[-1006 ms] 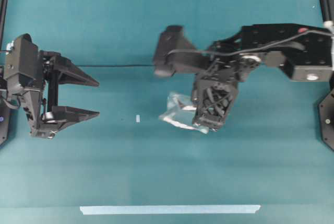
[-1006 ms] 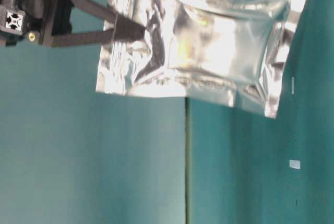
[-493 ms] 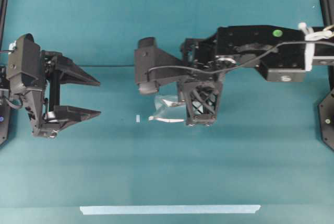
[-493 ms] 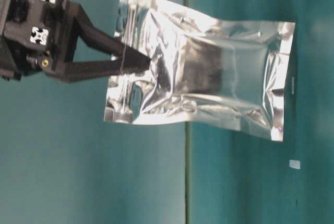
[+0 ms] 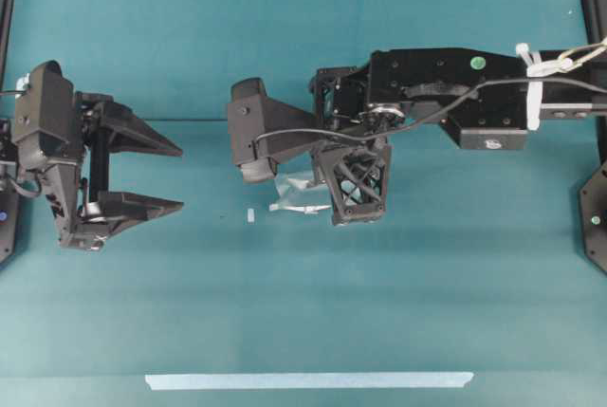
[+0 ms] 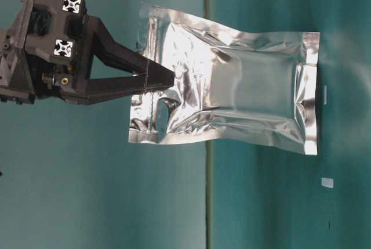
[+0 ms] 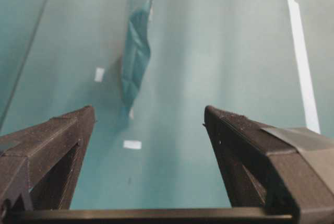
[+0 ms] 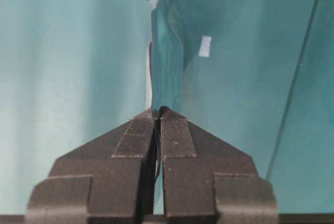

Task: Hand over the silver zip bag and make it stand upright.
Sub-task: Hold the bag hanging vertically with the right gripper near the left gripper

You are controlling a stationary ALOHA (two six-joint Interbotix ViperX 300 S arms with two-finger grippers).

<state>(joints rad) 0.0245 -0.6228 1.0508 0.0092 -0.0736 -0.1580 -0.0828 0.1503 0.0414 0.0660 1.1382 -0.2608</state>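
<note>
Jaws of right gripper [image 8: 157,113] pinch the silver zip bag [image 6: 232,92] aloft; left gripper [image 5: 166,179] gapes empty

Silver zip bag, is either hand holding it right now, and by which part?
The right hand is shut on the silver zip bag, pinching one sealed end. The left hand is open, holding nothing.

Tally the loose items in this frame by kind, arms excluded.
Silver zip bag: 1
Small white scraps: 2
Long pale tape strip: 1
Total: 4
</note>
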